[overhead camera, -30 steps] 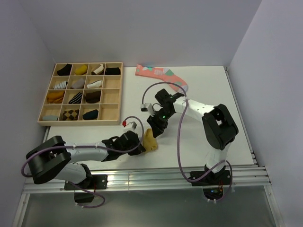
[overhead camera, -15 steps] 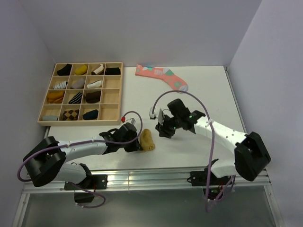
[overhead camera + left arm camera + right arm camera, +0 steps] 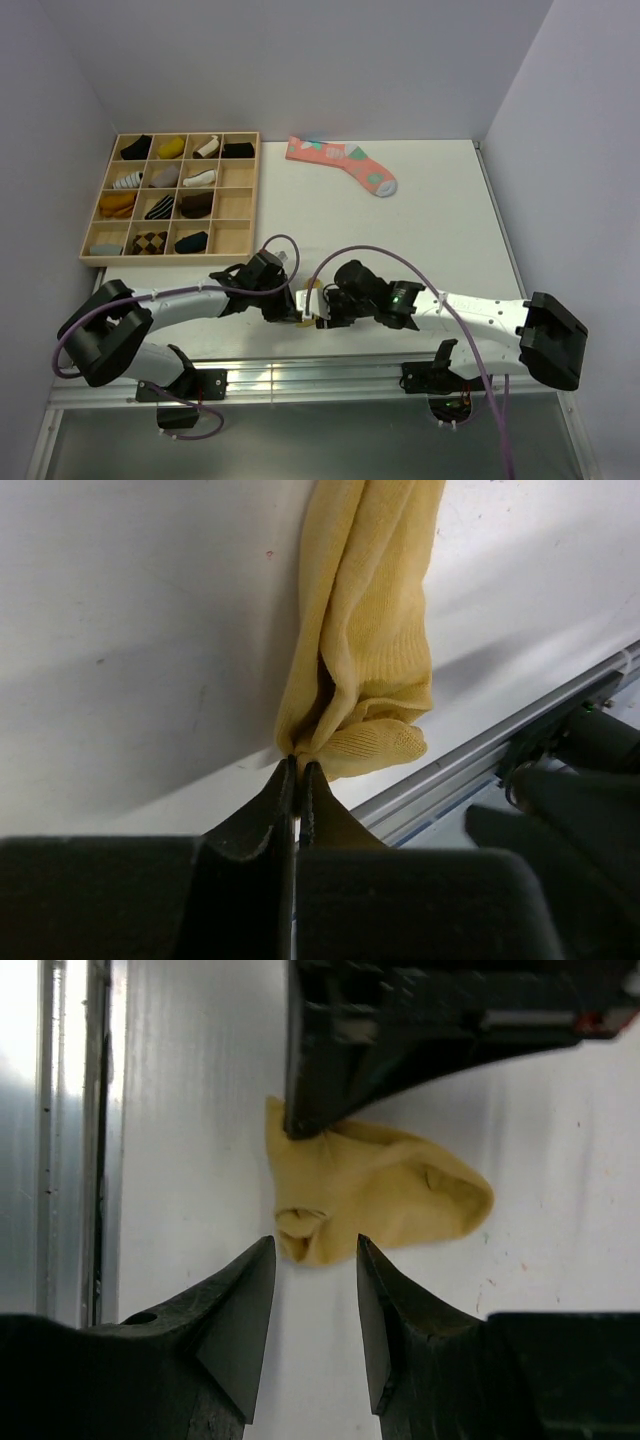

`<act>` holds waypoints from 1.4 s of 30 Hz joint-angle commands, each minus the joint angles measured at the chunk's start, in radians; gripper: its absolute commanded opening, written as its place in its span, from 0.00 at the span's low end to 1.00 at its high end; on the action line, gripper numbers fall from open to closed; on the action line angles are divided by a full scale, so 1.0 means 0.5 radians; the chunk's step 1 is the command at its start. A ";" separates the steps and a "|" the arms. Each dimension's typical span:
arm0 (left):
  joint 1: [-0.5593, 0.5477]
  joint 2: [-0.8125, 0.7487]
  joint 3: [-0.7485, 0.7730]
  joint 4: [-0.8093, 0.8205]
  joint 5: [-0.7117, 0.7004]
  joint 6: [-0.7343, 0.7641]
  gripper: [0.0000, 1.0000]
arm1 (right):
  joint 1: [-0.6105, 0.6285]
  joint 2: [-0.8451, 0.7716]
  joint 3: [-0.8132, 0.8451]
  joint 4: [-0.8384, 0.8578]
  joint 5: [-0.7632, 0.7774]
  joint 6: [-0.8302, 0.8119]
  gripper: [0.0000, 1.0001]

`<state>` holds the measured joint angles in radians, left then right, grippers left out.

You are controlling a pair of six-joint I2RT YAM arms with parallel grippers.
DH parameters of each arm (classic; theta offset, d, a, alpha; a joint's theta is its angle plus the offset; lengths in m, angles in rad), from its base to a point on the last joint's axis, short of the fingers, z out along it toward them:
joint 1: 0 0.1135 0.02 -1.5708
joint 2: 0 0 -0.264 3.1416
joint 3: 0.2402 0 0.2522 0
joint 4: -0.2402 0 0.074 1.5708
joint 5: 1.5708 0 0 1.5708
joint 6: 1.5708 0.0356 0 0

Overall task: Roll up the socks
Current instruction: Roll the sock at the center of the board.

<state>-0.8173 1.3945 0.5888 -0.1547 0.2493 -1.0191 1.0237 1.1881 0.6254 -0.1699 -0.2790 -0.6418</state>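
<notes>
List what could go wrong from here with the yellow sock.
1. The left end effector pinches only a thin edge of the yellow sock, so the fabric may slip out.
2. The open right end effector sits close beside the left one; they might collide.
3. The sock lies near the table's edge rail and could be dragged off.

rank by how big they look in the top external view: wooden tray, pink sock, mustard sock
1. wooden tray, clearly the largest.
2. pink sock.
3. mustard sock, smallest as seen, but it is mostly hidden in this view and only a sliver shows.
</notes>
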 commanded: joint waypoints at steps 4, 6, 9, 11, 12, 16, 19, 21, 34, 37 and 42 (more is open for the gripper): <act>0.042 0.070 -0.027 0.196 0.201 -0.066 0.00 | 0.268 0.011 -0.085 0.257 0.220 -0.112 0.45; 0.045 0.080 -0.024 0.199 0.204 -0.073 0.00 | 0.312 0.026 -0.100 0.285 0.270 -0.128 0.45; 0.052 0.092 -0.024 0.217 0.219 -0.073 0.00 | 0.379 0.075 -0.110 0.315 0.331 -0.140 0.45; 0.058 0.101 -0.027 0.230 0.238 -0.073 0.00 | 0.398 0.145 -0.088 0.309 0.340 -0.137 0.44; 0.058 0.101 -0.030 0.245 0.247 -0.076 0.00 | 0.398 0.164 -0.085 0.309 0.349 -0.143 0.44; 0.064 0.098 -0.045 0.266 0.265 -0.082 0.00 | 0.410 0.237 -0.109 0.391 0.398 -0.164 0.44; 0.067 0.083 -0.049 0.276 0.278 -0.088 0.00 | 0.410 0.284 -0.113 0.438 0.447 -0.171 0.44; 0.070 0.077 -0.052 0.282 0.296 -0.094 0.00 | 0.407 0.314 -0.119 0.469 0.466 -0.177 0.44; 0.107 -0.046 -0.153 0.429 0.385 -0.207 0.00 | 0.404 0.406 -0.131 0.487 0.537 -0.186 0.44; 0.107 -0.077 -0.156 0.444 0.394 -0.232 0.00 | 0.404 0.413 -0.097 0.426 0.531 -0.174 0.38; 0.104 -0.138 -0.199 0.548 0.400 -0.318 0.01 | 0.392 0.397 0.043 0.221 0.423 -0.125 0.24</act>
<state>-0.7673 1.3708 0.5034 0.0399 0.4232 -1.1355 1.2213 1.3846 0.5720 0.0116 -0.0311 -0.7280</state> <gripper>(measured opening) 0.054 0.282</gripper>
